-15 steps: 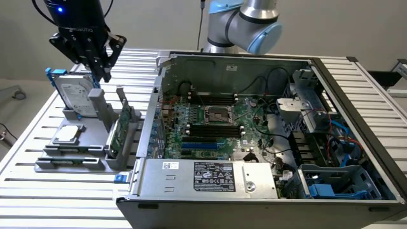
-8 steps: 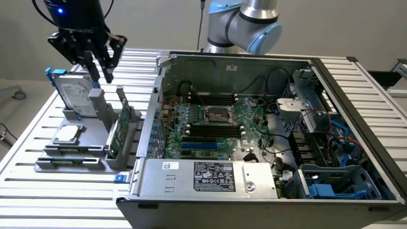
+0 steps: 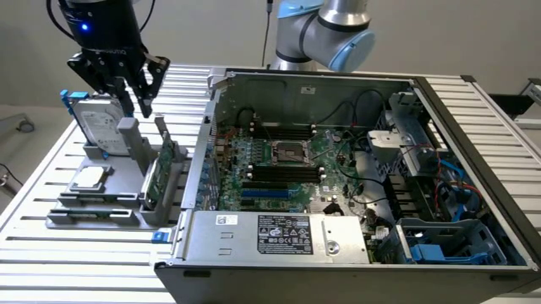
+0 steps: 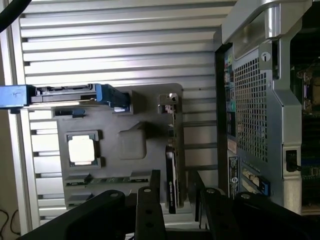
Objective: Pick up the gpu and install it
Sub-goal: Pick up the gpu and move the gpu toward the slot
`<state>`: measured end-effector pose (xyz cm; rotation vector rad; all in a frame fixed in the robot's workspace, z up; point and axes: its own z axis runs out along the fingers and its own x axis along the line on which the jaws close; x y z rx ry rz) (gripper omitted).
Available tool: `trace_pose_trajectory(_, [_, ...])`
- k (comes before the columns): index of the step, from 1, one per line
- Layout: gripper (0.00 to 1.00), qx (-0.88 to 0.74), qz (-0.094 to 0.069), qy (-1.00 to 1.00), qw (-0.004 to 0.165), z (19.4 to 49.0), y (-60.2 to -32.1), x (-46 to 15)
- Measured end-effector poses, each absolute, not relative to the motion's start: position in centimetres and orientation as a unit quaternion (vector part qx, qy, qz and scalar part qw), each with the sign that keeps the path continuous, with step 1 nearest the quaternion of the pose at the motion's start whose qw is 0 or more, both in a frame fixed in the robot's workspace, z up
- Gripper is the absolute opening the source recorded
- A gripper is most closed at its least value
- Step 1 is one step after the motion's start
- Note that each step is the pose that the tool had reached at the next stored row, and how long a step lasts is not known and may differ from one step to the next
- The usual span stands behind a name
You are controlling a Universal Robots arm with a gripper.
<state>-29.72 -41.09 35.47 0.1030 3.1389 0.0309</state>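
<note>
Hovering our end effector partly open and empty just above the gpu, we judge it ungrasped, standing in its holder, uninstalled.

Black tool, jaws partly open, lined up with the gpu standing on edge in a grey holder (metal bracket at the card's far end), silver processor chip and blue-framed hard drive alongside, perforated computer case nearby, slatted bench beneath.
</note>
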Motion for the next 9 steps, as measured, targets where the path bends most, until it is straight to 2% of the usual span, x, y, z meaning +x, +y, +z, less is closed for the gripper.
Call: trace_pose_trajectory(9, [0.36,0.022,0.010,1.000,0.000,33.8,-41.7,-29.7])
